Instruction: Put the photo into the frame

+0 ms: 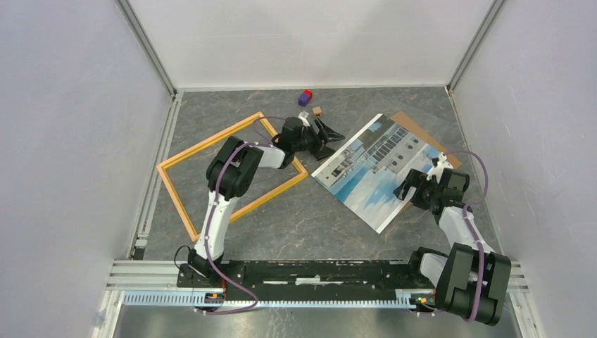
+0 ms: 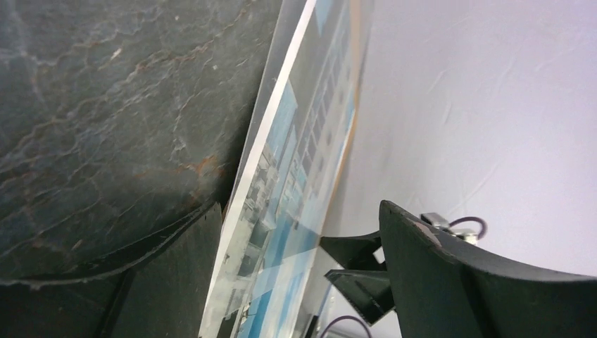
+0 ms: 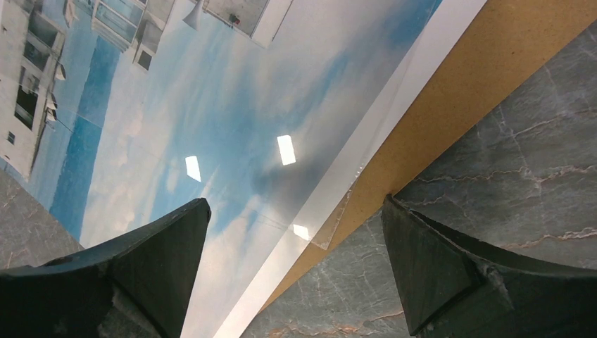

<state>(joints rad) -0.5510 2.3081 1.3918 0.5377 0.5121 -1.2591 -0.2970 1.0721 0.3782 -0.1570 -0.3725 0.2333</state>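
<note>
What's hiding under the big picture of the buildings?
A brown board lies under the photo and peeks out along two edges. The photo covers the rest of it, so you can't see how far it reaches or whether anything else is under there.

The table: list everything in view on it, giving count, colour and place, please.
frame: one, orange-yellow, flat on the left half of the table
photo: one, white buildings and blue sky, face up, right of centre
backing board: one, brown, under the photo, showing past its far right and near right edges
small block: one, purple and red, near the back wall
smaller block: one, tan, just beside it
left fingers: two, black, open, pointed at the photo's left edge
right fingers: two, black, open, over the photo's near right edge
</note>
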